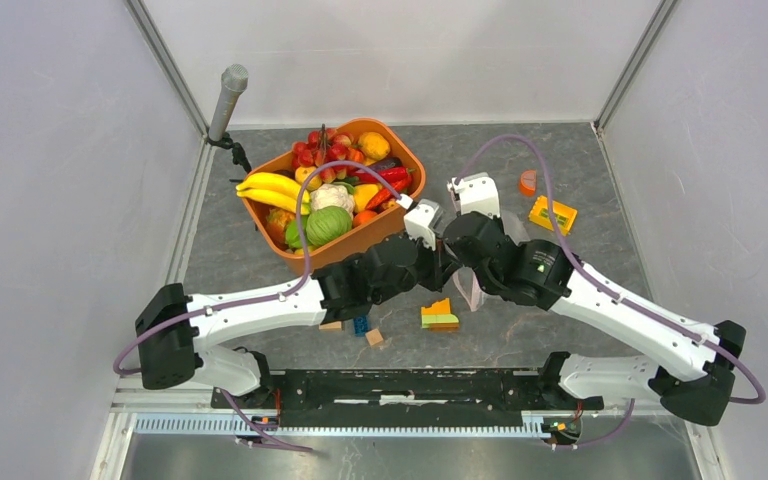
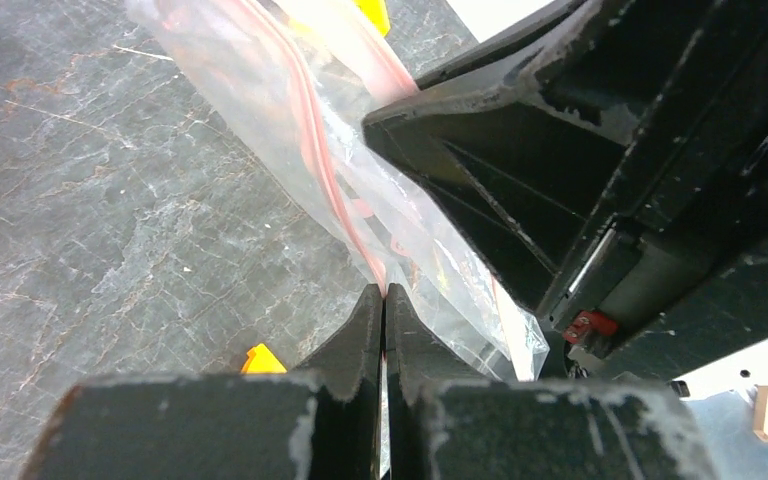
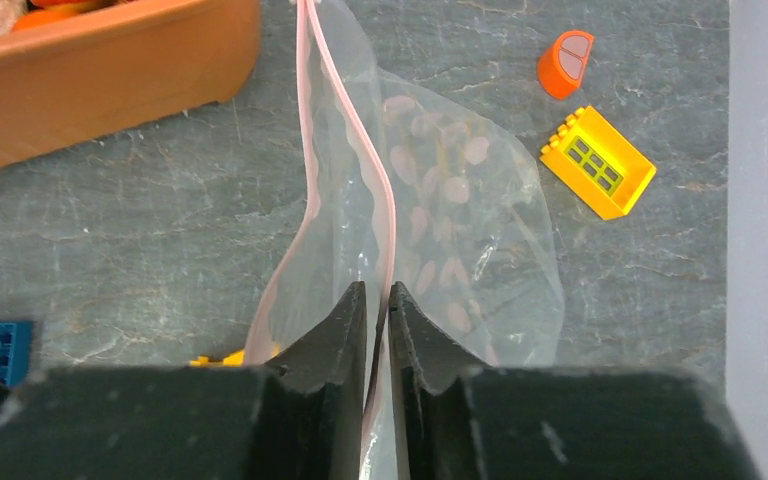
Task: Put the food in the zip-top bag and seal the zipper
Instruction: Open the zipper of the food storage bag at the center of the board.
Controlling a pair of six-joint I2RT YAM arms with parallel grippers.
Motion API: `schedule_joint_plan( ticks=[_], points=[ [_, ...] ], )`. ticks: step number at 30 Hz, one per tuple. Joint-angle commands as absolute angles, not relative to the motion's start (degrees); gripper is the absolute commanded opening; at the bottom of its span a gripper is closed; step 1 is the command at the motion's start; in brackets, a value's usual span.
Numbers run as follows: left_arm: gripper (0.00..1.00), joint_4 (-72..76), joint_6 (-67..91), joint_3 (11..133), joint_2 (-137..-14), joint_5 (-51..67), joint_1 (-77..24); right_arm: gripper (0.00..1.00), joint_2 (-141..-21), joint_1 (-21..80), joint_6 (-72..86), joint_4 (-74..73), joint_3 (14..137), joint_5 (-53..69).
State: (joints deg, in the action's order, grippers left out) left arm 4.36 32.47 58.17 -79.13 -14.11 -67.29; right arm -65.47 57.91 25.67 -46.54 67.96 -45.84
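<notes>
The food (image 1: 325,195), bright toy fruits and vegetables, fills the orange tub (image 1: 360,243) at the back left. The clear zip-top bag (image 3: 480,230) hangs between my two arms near the table's middle and holds no food. Its pink zipper (image 3: 388,200) runs along the mouth, which gapes. My left gripper (image 2: 384,290) is shut on the bag's (image 2: 280,110) pink zipper edge (image 2: 312,150). My right gripper (image 3: 378,288) straddles one pink strip of the mouth, its jaws a narrow gap apart. In the top view both grippers' fingers are hidden under the wrists.
An orange half-disc (image 1: 528,182) and a yellow window block (image 1: 552,213) lie to the right of the bag. Small building blocks (image 1: 440,315) and a blue block (image 1: 360,325) lie in front of it. A grey pole (image 1: 226,100) stands at the back left. White walls close off three sides.
</notes>
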Motion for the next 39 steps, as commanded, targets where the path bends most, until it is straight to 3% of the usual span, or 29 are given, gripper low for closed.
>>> schedule_joint_plan(
  ticks=[1,9,23,27,29,32,35,39],
  points=[
    [0.02,4.71,29.84,59.74,-78.58,-17.26,-67.64,0.16,-65.1,58.0,26.74,-49.21,69.97,-48.36],
    [0.02,0.76,31.22,57.98,-77.3,-23.69,-67.51,0.0,-60.36,58.0,27.82,-47.64,66.82,-48.2],
    [0.02,-2.74,33.52,56.37,-78.82,-19.97,-59.56,0.0,-55.04,58.01,37.02,-51.56,61.57,-59.04],
    [0.03,-2.43,32.74,58.36,-81.37,-16.11,-59.23,0.0,-54.33,58.01,33.52,-43.63,59.24,-57.54],
    [0.17,-0.36,32.25,58.19,-81.11,-13.96,-59.27,0.0,-54.35,57.92,32.49,-40.4,58.26,-56.36],
    [0.28,-0.26,31.05,58.81,-80.3,-13.03,-59.21,0.0,-54.63,57.51,31.98,-37.4,56.79,-56.15],
    [0.49,-0.78,29.94,59.15,-78.45,-12.95,-59.23,0.0,-54.58,55.58,30.42,-33.01,54.94,-52.34],
    [0.63,-1.97,28.99,58.07,-74.95,-13.85,-59.06,0.0,-53.98,51.92,29.17,-27.59,51.62,-45.95]
  ],
)
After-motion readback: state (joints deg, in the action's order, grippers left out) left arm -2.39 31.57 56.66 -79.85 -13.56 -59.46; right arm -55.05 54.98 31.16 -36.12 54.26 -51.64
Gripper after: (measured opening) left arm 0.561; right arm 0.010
